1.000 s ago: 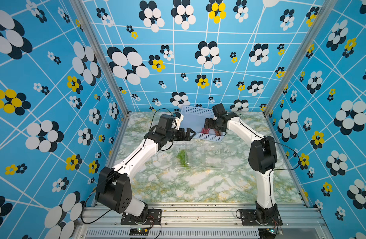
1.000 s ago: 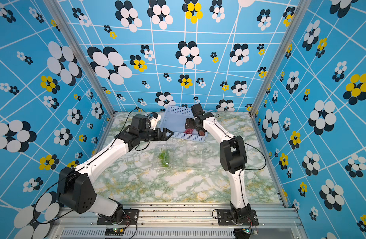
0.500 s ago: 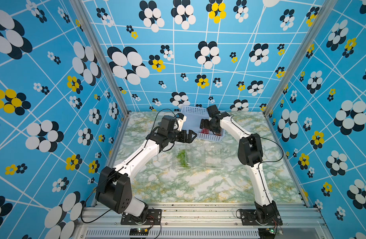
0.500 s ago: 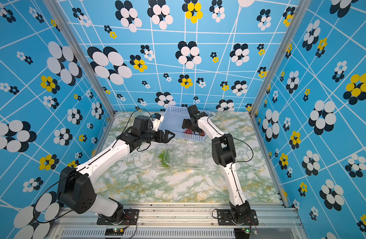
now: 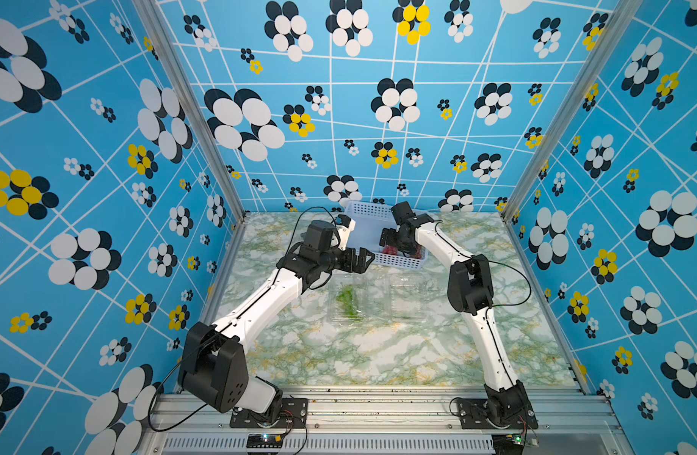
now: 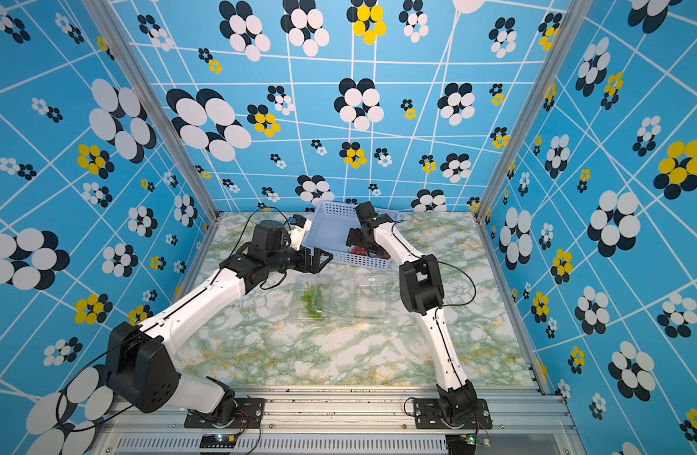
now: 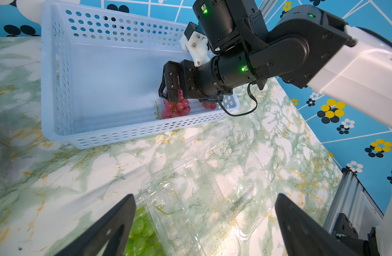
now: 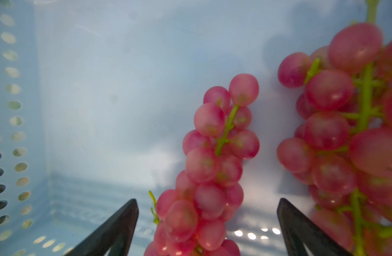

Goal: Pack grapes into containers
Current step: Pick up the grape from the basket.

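Two red bunches [image 8: 212, 168] are lying in the basket [image 7: 57, 88]; right gripper [image 8: 207, 199], wide open, is straddling one, gripping nothing. Left gripper [image 7: 205, 197] is hovering open, empty, near green grapes [image 7: 139, 232] in a barely visible box [image 7: 168, 199].

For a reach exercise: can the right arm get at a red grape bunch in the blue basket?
Likely yes: the right gripper is open inside the basket, one red bunch between its fingers, unobstructed.
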